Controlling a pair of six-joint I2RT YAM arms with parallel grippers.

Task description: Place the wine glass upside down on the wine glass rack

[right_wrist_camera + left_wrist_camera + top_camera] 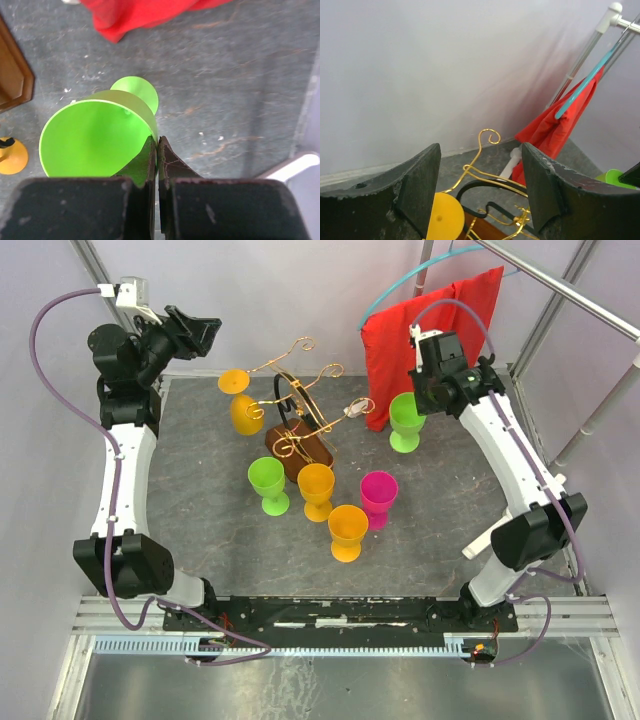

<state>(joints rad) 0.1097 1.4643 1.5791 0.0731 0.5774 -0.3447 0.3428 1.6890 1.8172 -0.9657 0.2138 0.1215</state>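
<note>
Status: early, grasp stage only. The right pincer [157,142] is closed flat on the rim wall of the green wine glass [95,140], one finger inside the bowl and one outside, with no gap visible between them. The glass is mouth-up at the far right of the counter [200,530], just in front of the red cloth [425,335] and well apart from the wine glass rack [300,405]. Cannot tell whether its foot is on the counter or just off it.

Left pincer [480,155] is wide open and holds nothing; it hovers above the rack's far left side.

Done: one yellow glass [245,415] hangs foot-up on a left scroll arm. Left to do, as I judge it: carry the green glass over, invert it, and slide the stem into a free scroll. Four more glasses stand in front of the rack.

Materials:
- Green glass: opaque matte plastic look, thin wall, round flat foot
- Rack: thin gold wire, curled scroll ends, leaning in the top view; slots look narrow
- Base [305,452]: dark brown wood, bevelled edge
- Counter: dark grey mat, scuffed and speckled
- Pincer fingers: black, worn at the edges
</note>
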